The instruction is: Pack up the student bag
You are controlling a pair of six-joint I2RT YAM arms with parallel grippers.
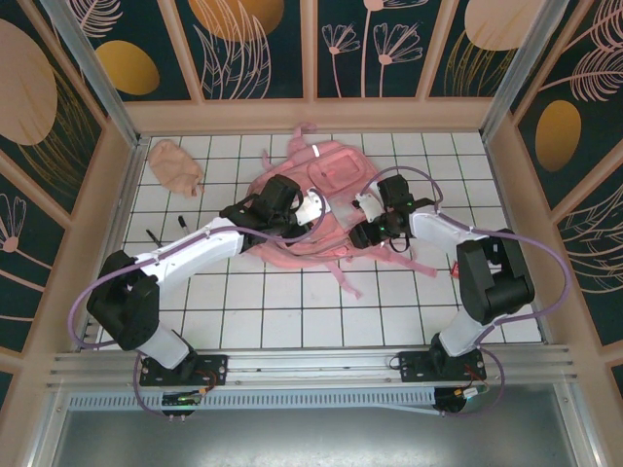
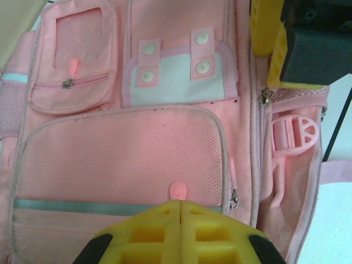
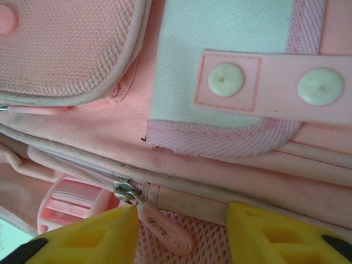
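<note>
The bag's (image 1: pixel 326 170) zip pull (image 3: pixel 163 226) is lying between the right tool's (image 3: pixel 182 212) part-open, empty jaws (left tool (image 2: pixel 180 204) shut, over front pocket (image 2: pixel 121 159)).

1. Left arm (image 1: pixel 190 250) and right arm (image 1: pixel 492 282): black joint housings, white link shells
2. Lilac cables (image 1: pixel 560 268) loop from base to wrist
3. Left gripper (image 2: pixel 180 208) and right gripper (image 3: pixel 182 220): chunky yellow plastic fingers (image 2: pixel 157 217) with hollow cells, black backing
</note>
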